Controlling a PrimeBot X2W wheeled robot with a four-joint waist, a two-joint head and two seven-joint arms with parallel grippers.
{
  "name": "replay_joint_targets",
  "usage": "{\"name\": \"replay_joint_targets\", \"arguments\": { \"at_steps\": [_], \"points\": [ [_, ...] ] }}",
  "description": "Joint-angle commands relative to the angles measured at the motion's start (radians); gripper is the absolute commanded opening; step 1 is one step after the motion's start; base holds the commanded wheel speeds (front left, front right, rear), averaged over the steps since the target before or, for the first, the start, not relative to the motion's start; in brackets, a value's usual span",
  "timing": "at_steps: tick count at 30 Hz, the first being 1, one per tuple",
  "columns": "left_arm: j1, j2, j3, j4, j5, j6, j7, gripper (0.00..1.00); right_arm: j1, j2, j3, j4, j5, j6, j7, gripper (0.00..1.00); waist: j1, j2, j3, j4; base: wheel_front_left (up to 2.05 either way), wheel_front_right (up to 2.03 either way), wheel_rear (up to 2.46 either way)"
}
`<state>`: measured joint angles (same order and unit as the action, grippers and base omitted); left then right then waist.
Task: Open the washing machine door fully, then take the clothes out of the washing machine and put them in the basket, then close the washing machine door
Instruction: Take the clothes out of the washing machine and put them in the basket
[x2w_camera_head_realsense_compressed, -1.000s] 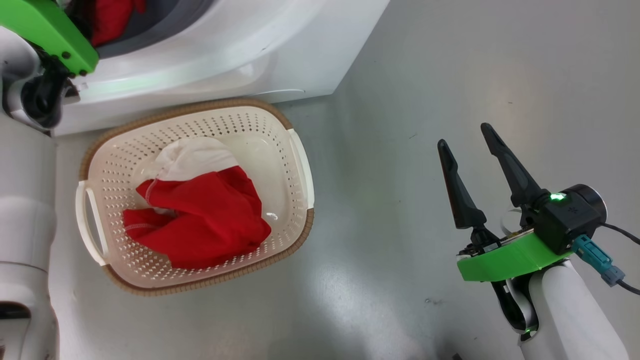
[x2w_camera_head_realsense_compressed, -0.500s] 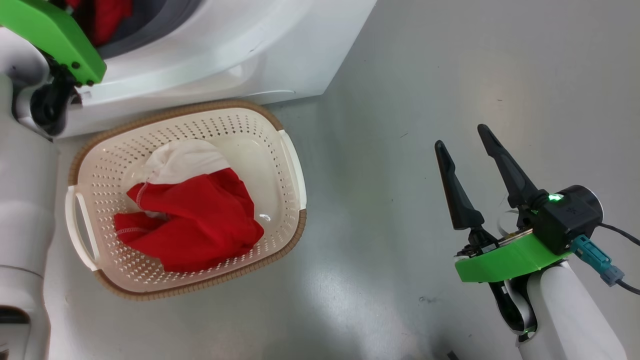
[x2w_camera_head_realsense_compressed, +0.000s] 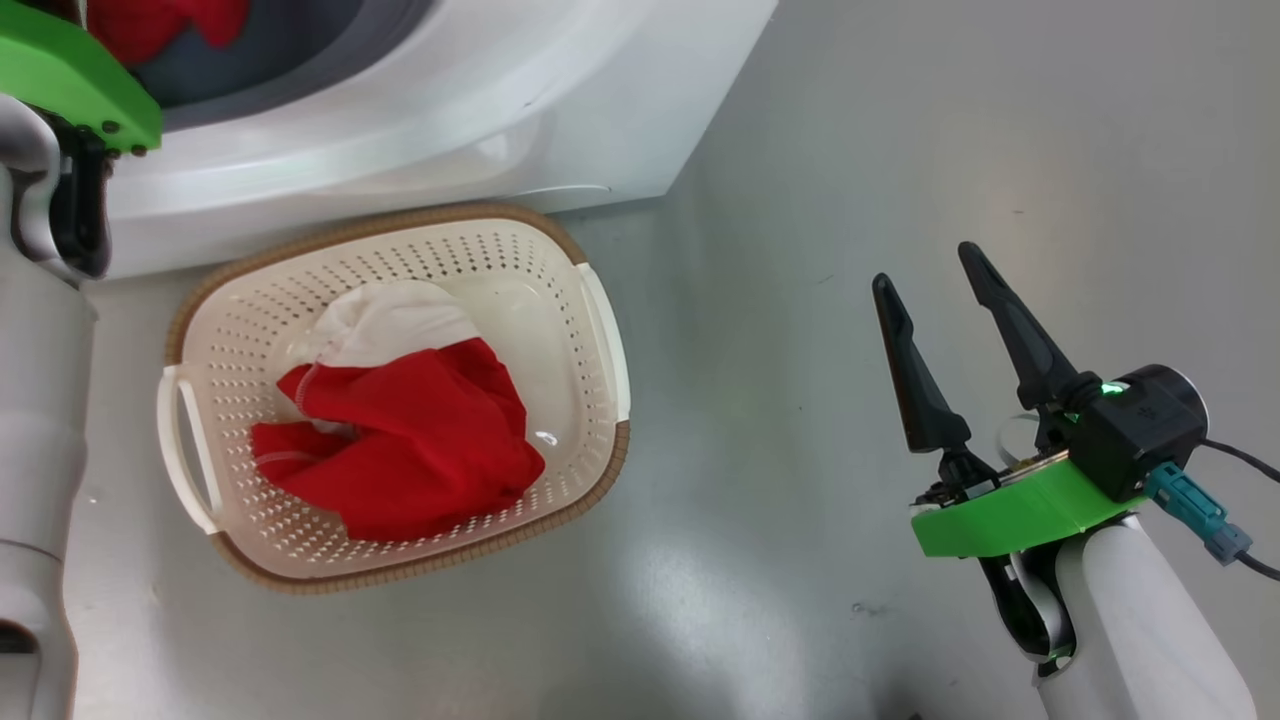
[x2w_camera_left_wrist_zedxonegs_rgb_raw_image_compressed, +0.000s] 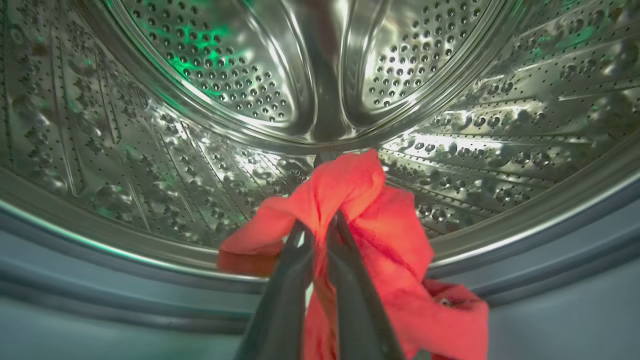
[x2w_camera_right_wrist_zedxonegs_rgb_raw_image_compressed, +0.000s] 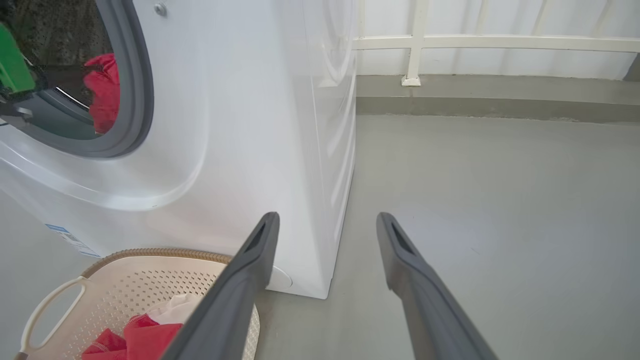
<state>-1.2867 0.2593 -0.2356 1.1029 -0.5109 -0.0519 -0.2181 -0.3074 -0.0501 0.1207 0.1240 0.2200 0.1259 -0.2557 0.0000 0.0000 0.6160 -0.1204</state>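
Leftward our left pincer (x2w_camera_left_wrist_zedxonegs_rgb_raw_image_compressed: 320, 225) has shifted, clamped on red clothes (x2w_camera_left_wrist_zedxonegs_rgb_raw_image_compressed: 395, 235) inside the washing machine (x2w_camera_head_realsense_compressed: 450, 120). Next we carry them to the basket (x2w_camera_head_realsense_compressed: 380, 222), where two pieces lie. Our right pincer (x2w_camera_head_realsense_compressed: 925, 268) hangs wide open.

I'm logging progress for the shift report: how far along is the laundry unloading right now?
Done: the washing machine stands open and a first red garment and a white one lie in the basket. In hand: the left gripper is shut on a second red garment at the mouth of the drum. Left: carrying it to the basket and closing the door. The right gripper hangs open, idle.
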Motion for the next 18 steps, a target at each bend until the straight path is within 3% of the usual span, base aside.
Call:
{"name": "replay_joint_targets", "arguments": {
  "at_steps": [1, 7, 15, 18],
  "points": [
    [0.018, 0.053, 0.014, -0.029, 0.011, 0.008, -0.021, 0.0, 0.003, 0.0, 0.021, -0.017, 0.006, 0.005, -0.006, 1.0, 0.0, 0.0, -0.01, 0.01, 0.0, 0.0, 0.0],
    [0.076, 0.059, 0.025, -0.097, 0.025, 0.01, -0.042, 0.0, 0.003, 0.0, 0.024, -0.011, 0.007, 0.005, -0.006, 1.0, 0.0, 0.0, -0.034, 0.021, 0.0, 0.0, 0.0],
    [0.295, 0.064, 0.105, -0.417, 0.102, 0.052, -0.043, 0.0, 0.009, 0.0, 0.033, 0.002, 0.008, 0.005, -0.006, 1.0, 0.0, 0.0, -0.088, 0.027, 0.0, 0.0, 0.0],
    [0.345, 0.057, 0.122, -0.472, 0.116, 0.057, -0.043, 0.0, 0.012, 0.0, 0.032, 0.005, 0.008, 0.005, -0.006, 1.0, 0.0, 0.0, -0.102, 0.029, 0.0, 0.0, 0.0]
  ]
}}
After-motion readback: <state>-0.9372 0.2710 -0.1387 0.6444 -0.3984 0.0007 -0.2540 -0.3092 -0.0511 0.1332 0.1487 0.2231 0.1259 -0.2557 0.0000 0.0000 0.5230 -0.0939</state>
